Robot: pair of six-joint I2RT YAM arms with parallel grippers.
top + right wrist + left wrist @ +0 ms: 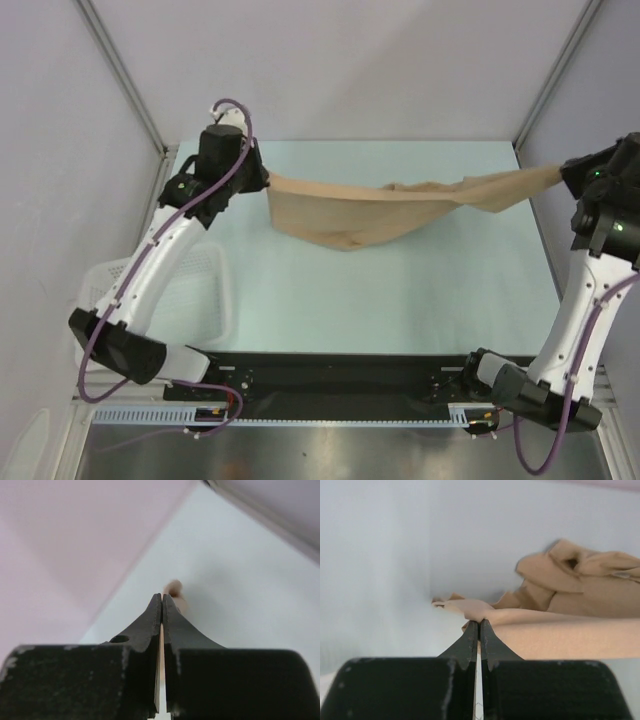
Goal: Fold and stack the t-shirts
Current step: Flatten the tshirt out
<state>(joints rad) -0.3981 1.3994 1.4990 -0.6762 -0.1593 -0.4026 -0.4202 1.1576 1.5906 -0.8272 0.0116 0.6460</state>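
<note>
At the far left of the table [400, 295], my left gripper [480, 622] has its jaws pressed together on a pinch of tan cloth, which is one end of the t-shirt [350, 215]. From there the cloth runs rightward across the back of the table to my right gripper [162, 596]. Its jaws are likewise closed tight, with a nub of tan showing just past the tips.

So the shirt's long axis lies left to right between the two arms, lifted at both ends. Its middle sags nearer the left arm, and I cannot tell whether the low point touches the surface. Toward the right end the cloth is bunched and twisted rather than spread.

I judge the next move hinges on that line: both arms would have to travel together, keeping it taut, to lay the shirt flat. A white basket [205, 285] sits well apart, by the left arm's base.
</note>
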